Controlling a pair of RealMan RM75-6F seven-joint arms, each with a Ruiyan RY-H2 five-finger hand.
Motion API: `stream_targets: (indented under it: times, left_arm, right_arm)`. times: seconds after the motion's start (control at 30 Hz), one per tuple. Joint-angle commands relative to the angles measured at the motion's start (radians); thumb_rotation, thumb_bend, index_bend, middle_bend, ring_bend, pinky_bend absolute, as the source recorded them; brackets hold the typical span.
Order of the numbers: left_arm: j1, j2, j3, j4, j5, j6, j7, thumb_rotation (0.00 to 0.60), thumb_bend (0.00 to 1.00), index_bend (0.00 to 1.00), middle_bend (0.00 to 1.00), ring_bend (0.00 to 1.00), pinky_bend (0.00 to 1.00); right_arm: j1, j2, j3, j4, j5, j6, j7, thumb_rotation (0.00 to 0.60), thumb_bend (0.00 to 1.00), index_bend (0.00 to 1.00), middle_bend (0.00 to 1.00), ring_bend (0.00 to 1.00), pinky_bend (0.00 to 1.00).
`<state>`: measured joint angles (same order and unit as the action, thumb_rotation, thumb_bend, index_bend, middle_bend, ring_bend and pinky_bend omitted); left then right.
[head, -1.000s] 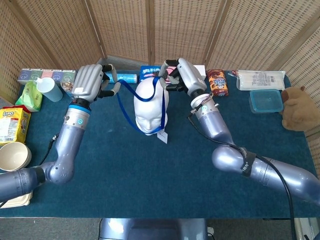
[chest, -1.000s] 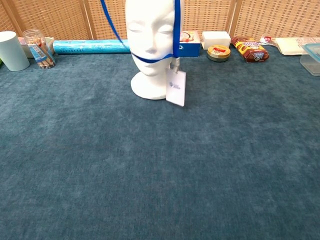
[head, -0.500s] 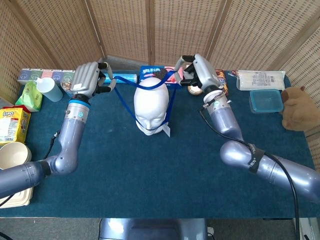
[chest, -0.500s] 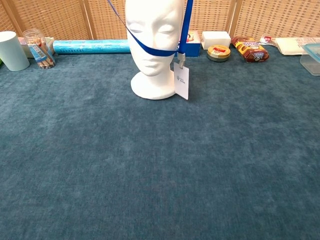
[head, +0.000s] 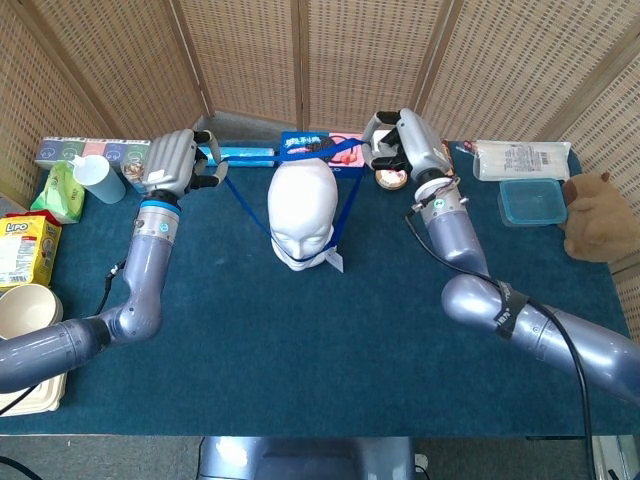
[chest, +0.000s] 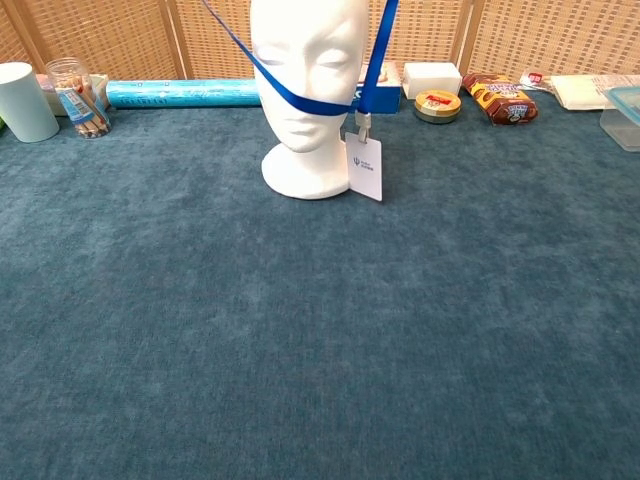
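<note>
A white foam mannequin head (head: 301, 217) (chest: 307, 90) stands on the blue table cloth (head: 300, 340). A blue lanyard (head: 343, 213) (chest: 301, 99) loops around its front, just under the nose, with a white badge card (head: 334, 262) (chest: 365, 168) hanging beside the neck. My left hand (head: 172, 161) grips the strap's left side, raised left of the head. My right hand (head: 408, 143) holds the strap's right side, raised behind and right of the head. The strap runs taut between both hands behind the crown. Neither hand shows in the chest view.
Along the back edge lie a blue roll (chest: 180, 93), a jar (chest: 78, 96), a cup (chest: 22, 100), a round tin (chest: 437, 104), a snack bag (chest: 499, 97) and boxes. A plastic tub (head: 532, 201) and plush bear (head: 597, 217) sit at right. A yellow box (head: 25, 248) and bowl (head: 27, 311) sit at left.
Both hands moved apart and toward the back, drawing the lanyard loop wide and taut. The strap rose from the chin to just under the nose, and the badge swung slightly right.
</note>
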<state>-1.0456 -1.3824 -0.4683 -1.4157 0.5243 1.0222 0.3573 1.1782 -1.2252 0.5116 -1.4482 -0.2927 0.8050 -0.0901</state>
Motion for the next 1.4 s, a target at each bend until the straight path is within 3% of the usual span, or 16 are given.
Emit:
stream_targets:
  times: [0.03,0.23,0.7,0.83,0.9,1.0,1.07,1.17,1.27,1.4]
  left_arm:
    - [-0.007,-0.015,0.008,0.020,-0.007,-0.005,0.012,0.600,0.51,0.60,1.00,1.00,1.00]
    - [-0.022,-0.041,0.013,0.043,-0.017,0.004,0.038,0.600,0.51,0.60,1.00,1.00,1.00]
    - [-0.046,-0.079,0.016,0.081,-0.022,0.005,0.081,0.600,0.51,0.60,1.00,1.00,1.00]
    - [-0.050,-0.082,0.017,0.085,-0.018,-0.008,0.085,0.600,0.43,0.60,1.00,1.00,1.00]
    - [-0.051,-0.077,0.019,0.078,-0.022,-0.022,0.090,0.600,0.35,0.58,0.95,0.94,0.98]
    - [-0.051,-0.065,0.021,0.062,-0.029,-0.038,0.095,0.600,0.25,0.41,0.67,0.63,0.77]
    - [-0.051,-0.058,0.024,0.053,-0.029,-0.047,0.098,0.600,0.19,0.30,0.47,0.41,0.55]
    - [-0.050,-0.053,0.027,0.046,-0.022,-0.044,0.098,0.560,0.14,0.23,0.31,0.22,0.35]
    - [-0.048,-0.050,0.030,0.043,-0.011,-0.037,0.096,0.499,0.11,0.18,0.23,0.12,0.25]
    - [-0.042,-0.045,0.033,0.036,0.000,-0.032,0.090,0.489,0.11,0.16,0.20,0.10,0.22]
  right_arm:
    - [0.018,-0.019,-0.018,0.034,0.016,-0.002,-0.031,0.600,0.51,0.63,1.00,1.00,1.00]
    - [0.064,-0.067,-0.031,0.131,0.058,-0.032,-0.078,0.600,0.51,0.63,1.00,1.00,1.00]
    - [0.108,-0.108,-0.047,0.205,0.082,-0.041,-0.156,0.600,0.50,0.63,1.00,1.00,1.00]
    - [0.116,-0.117,-0.053,0.223,0.072,-0.051,-0.173,0.600,0.49,0.58,0.96,1.00,1.00]
    - [0.121,-0.114,-0.060,0.229,0.074,-0.067,-0.189,0.600,0.48,0.52,0.90,0.99,1.00]
    - [0.129,-0.106,-0.073,0.231,0.089,-0.094,-0.214,0.600,0.46,0.42,0.75,0.85,0.90]
    - [0.133,-0.102,-0.073,0.232,0.102,-0.111,-0.218,0.600,0.43,0.35,0.61,0.68,0.72]
    - [0.127,-0.111,-0.061,0.235,0.083,-0.115,-0.189,0.600,0.38,0.32,0.44,0.46,0.47]
    - [0.124,-0.110,-0.062,0.233,0.070,-0.128,-0.180,0.587,0.33,0.29,0.35,0.35,0.36]
    - [0.114,-0.099,-0.057,0.220,0.057,-0.144,-0.160,0.546,0.31,0.26,0.29,0.28,0.32]
